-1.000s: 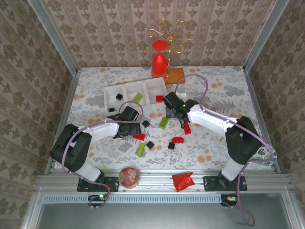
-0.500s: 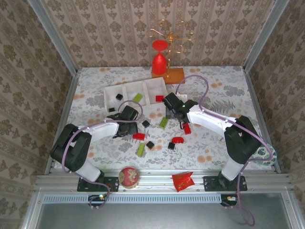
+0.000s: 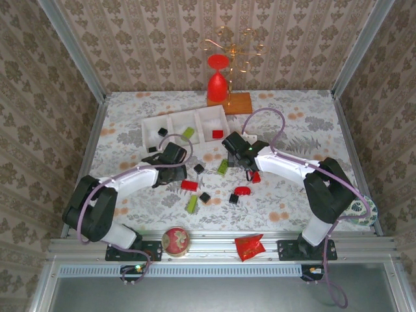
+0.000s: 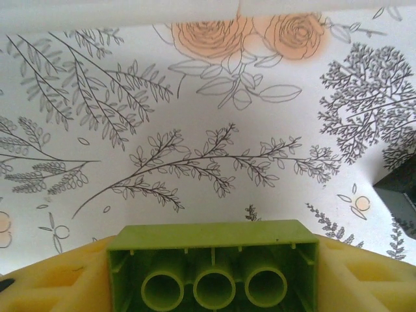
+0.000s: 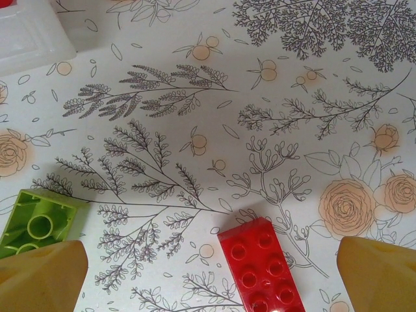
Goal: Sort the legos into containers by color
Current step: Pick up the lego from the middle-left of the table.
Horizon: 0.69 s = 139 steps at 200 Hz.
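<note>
On the worktop (image 3: pixel 292 110), left of centre, found left gripper (image 4: pixel 211 276) clamped partway shut on a lime green brick (image 4: pixel 211 260), hollow underside facing the camera. Found right gripper (image 5: pixel 208 279) spread wide, holding nothing, above a red brick (image 5: pixel 260 273), second lime brick (image 5: pixel 36 224) beside one pad. Noted white tray (image 3: pixel 146 123) beyond: black piece (image 3: pixel 162 132) left compartment, lime piece (image 3: pixel 188 133) middle, red piece (image 3: pixel 217 134) right. Noted other legos (image 3: pixel 192 204) loose between the arms.

Floral table (image 3: pixel 292 201) — scattered legos (image 3: pixel 189 185), 1 white tray (image 3: pixel 148 123).
</note>
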Each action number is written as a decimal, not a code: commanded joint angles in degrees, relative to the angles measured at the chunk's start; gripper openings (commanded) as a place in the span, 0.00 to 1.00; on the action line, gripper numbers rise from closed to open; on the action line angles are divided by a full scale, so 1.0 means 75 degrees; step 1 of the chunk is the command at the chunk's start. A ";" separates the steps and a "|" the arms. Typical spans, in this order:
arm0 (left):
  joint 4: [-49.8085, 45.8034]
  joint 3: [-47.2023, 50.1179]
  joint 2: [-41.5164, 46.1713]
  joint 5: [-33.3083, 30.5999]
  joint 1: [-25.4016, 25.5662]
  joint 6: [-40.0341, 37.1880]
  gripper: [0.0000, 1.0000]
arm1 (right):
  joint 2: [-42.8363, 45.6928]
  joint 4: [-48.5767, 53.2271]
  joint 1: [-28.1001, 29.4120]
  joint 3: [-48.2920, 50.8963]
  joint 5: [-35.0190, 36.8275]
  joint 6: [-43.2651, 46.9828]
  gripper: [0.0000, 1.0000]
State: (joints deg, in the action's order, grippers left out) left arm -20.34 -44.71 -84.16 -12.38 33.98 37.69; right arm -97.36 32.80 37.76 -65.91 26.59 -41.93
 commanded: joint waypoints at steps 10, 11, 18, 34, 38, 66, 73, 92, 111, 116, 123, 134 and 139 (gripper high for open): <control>-0.0229 -0.0160 0.0248 -0.0276 -0.0077 -0.0252 0.49 | -0.0032 -0.0046 0.0063 -0.0025 0.0088 -0.0254 1.00; -0.0229 -0.0158 0.0250 -0.0279 -0.0077 -0.0254 0.49 | -0.0035 -0.0047 0.0063 -0.0025 0.0088 -0.0255 1.00; -0.0253 -0.0207 0.0281 -0.0294 -0.0077 -0.0285 0.48 | -0.0039 -0.0057 0.0057 -0.0014 0.0091 -0.0268 1.00; -0.0324 -0.0308 0.0354 -0.0329 -0.0077 -0.0349 0.48 | -0.0050 -0.0050 0.0063 -0.0008 0.0105 -0.0280 1.00; -0.0336 -0.0328 0.0374 -0.0348 -0.0077 -0.0367 0.48 | -0.0050 -0.0049 0.0063 0.0001 0.0111 -0.0275 1.00; -0.0360 -0.0491 0.0538 -0.0408 -0.0077 -0.0455 0.48 | -0.0056 -0.0027 0.0063 -0.0002 0.0214 -0.0280 1.00; -0.0348 -0.0533 0.0577 -0.0417 -0.0079 -0.0484 0.48 | -0.0050 -0.0025 0.0057 -0.0010 0.0249 -0.0280 1.00; -0.0295 -0.0652 0.0650 -0.0460 -0.0077 -0.0557 0.48 | -0.0027 -0.0026 0.0057 -0.0006 0.0331 -0.0303 1.00; -0.0234 -0.0799 0.0674 -0.0498 -0.0077 -0.0645 0.48 | -0.0003 -0.0054 0.0063 -0.0001 0.0392 -0.0341 1.00; -0.0224 -0.0839 0.0686 -0.0494 -0.0077 -0.0674 0.48 | -0.0003 -0.0049 0.0063 -0.0015 0.0401 -0.0348 1.00; -0.0202 -0.0884 0.0686 -0.0505 -0.0078 -0.0709 0.48 | -0.0003 -0.0050 0.0063 -0.0013 0.0416 -0.0362 1.00; -0.0163 -0.0953 0.0698 -0.0517 -0.0077 -0.0779 0.48 | 0.0009 -0.0049 0.0063 -0.0013 0.0438 -0.0384 1.00; -0.0155 -0.0993 0.0698 -0.0531 -0.0077 -0.0803 0.48 | 0.0015 -0.0049 0.0063 -0.0013 0.0445 -0.0383 1.00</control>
State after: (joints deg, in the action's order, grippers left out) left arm -21.41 -50.02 -80.07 -14.90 33.98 34.04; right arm -97.36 32.73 37.78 -65.91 27.05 -42.68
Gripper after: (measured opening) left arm 0.625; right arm 0.999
